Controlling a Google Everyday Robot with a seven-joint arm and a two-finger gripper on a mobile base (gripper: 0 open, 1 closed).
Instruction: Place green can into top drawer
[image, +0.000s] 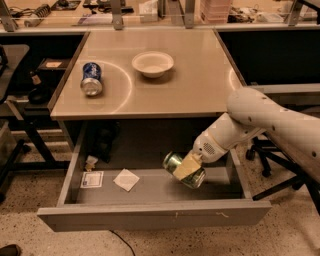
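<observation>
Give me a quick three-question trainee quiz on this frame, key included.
1. True or false: the gripper is shut on the green can over the open top drawer.
2. Which can lies on the desk top? A red can; B blue-and-white can; C green can.
3. Is the green can upright or tilted?
Key: 1 true; 2 B; 3 tilted.
</observation>
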